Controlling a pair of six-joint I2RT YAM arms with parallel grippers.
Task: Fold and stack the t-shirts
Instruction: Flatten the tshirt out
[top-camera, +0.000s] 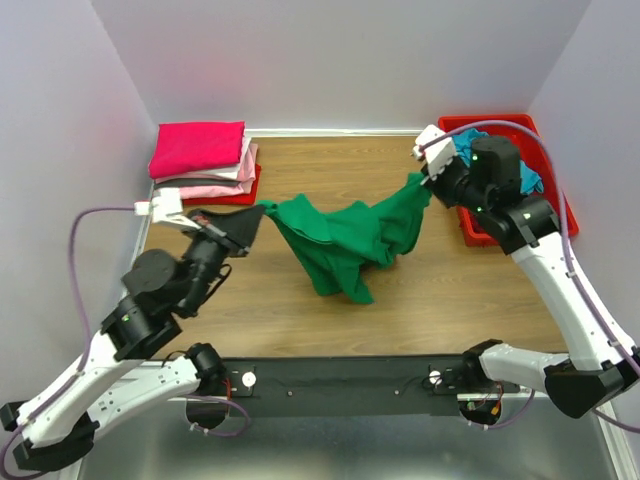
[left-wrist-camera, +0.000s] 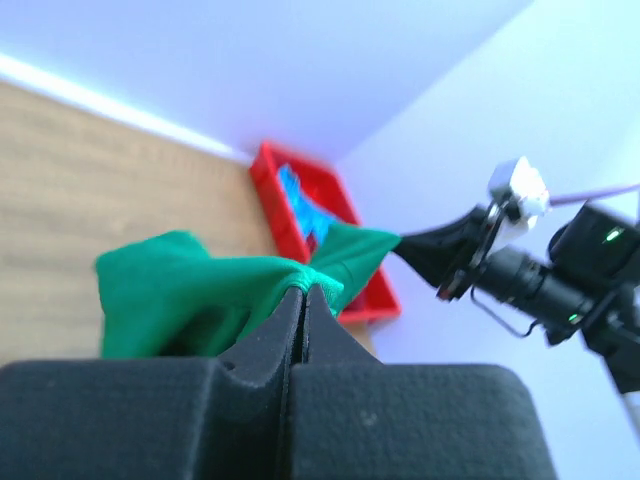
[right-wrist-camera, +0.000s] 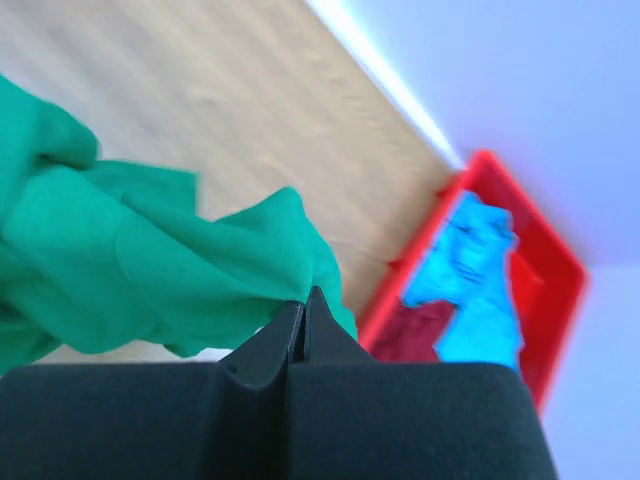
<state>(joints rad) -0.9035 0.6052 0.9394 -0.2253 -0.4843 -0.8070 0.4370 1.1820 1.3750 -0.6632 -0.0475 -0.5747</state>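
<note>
You had a wooden table (top-camera: 440, 290) closed in by pale, plain walls (top-camera: 340, 60) on the left, far and right sides.

The green t-shirt (top-camera: 345, 240) was the biggest thing there. It was strung between your two arms over the middle of the table, with its bulk sagging in crumpled folds above the wood.

The red bin (top-camera: 500, 120) sat in the far right corner. The right arm covered much of it from above, so only scraps of the teal t-shirt (top-camera: 530, 178) showed there. The right wrist camera gave you the bin (right-wrist-camera: 545, 270) more fully, though blurred. It showed the teal t-shirt (right-wrist-camera: 480, 280) heaped inside and a dark red cloth (right-wrist-camera: 425, 335) under it.

In the far left corner lay a folded stack. The hot pink t-shirt (top-camera: 197, 147) was on top and the light pink t-shirt (top-camera: 225, 185) below it. A bright red layer at the bottom was plainly visible. Neither wrist camera caught that stack.

Your left gripper (top-camera: 262, 212) was pinched tight on the shirt's left end, toward the left edge. Its wrist view showed the fingertips pressed together with green cloth (left-wrist-camera: 190, 290) bunched at them.

Your right gripper (top-camera: 420, 180) was clamped on the shirt's right end, just beside the bin. Its own view showed the same pinch (right-wrist-camera: 305, 295).
</note>
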